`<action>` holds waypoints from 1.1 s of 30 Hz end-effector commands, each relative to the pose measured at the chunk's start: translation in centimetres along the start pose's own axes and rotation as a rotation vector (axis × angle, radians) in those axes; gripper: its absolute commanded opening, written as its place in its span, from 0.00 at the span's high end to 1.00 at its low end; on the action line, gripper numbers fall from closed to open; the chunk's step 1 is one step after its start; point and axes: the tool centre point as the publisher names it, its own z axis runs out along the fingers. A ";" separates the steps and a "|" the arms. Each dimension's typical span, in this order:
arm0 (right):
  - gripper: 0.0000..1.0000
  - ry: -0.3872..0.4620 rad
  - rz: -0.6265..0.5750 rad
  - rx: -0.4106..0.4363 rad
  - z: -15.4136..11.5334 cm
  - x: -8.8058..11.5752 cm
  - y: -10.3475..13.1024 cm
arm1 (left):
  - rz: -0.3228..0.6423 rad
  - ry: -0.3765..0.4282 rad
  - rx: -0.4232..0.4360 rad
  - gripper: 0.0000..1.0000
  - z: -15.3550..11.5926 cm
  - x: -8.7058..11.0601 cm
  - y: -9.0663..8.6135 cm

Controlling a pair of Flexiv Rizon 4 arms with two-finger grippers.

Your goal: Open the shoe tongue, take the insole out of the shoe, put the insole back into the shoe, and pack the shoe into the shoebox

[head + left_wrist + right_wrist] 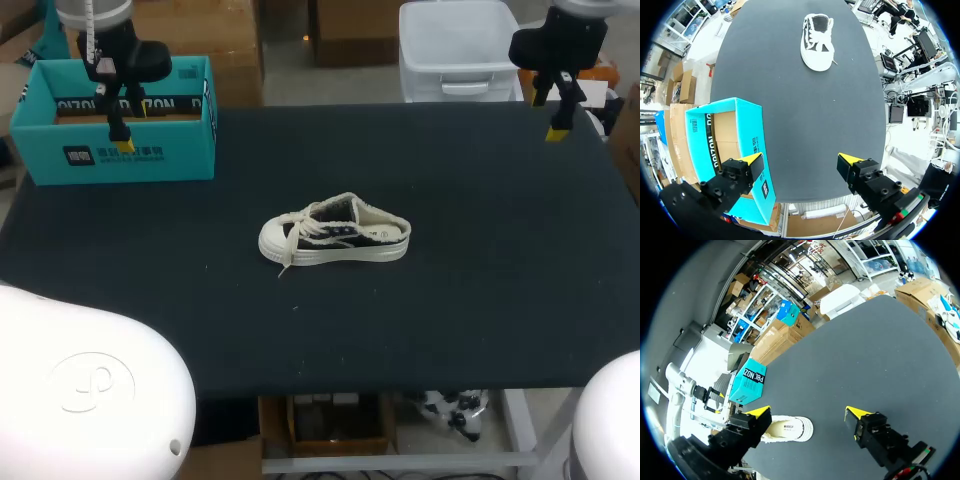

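Nothing looks begun yet: the shoe [335, 232] sits untouched at mid-frame (its insole hidden from here), the shoebox [130, 152] waits open at upper left, and the left gripper [800, 160] and right gripper [807, 412] hang wide open, empty.

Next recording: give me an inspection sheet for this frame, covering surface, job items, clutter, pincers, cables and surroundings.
Surface: black table, bare apart from the items below.
Job's things: shoe standing on its sole near the middle, laces loose; teal shoebox at the far left corner, top open, apart from the shoe. Whether the insole is inside cannot be told.
Clutter: nothing seen.
Pincers: left pincer open, holding nothing, hanging by the shoebox; right pincer open, holding nothing, above the far right corner.
Cables: nothing seen on the table.
Surroundings: nothing seen reaching over the table.
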 end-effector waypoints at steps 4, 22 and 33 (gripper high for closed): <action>0.00 0.000 0.000 0.000 0.0 0.0 0.0 | 0.000 0.000 0.000 0.00 0.0 0.0 0.0; 0.00 0.000 0.000 0.000 0.0 0.0 0.0 | 0.000 0.000 0.000 0.00 0.0 0.0 0.0; 0.00 -0.004 0.005 -0.067 1.2 0.7 1.8 | -0.217 0.005 -0.003 0.00 0.1 1.7 -1.6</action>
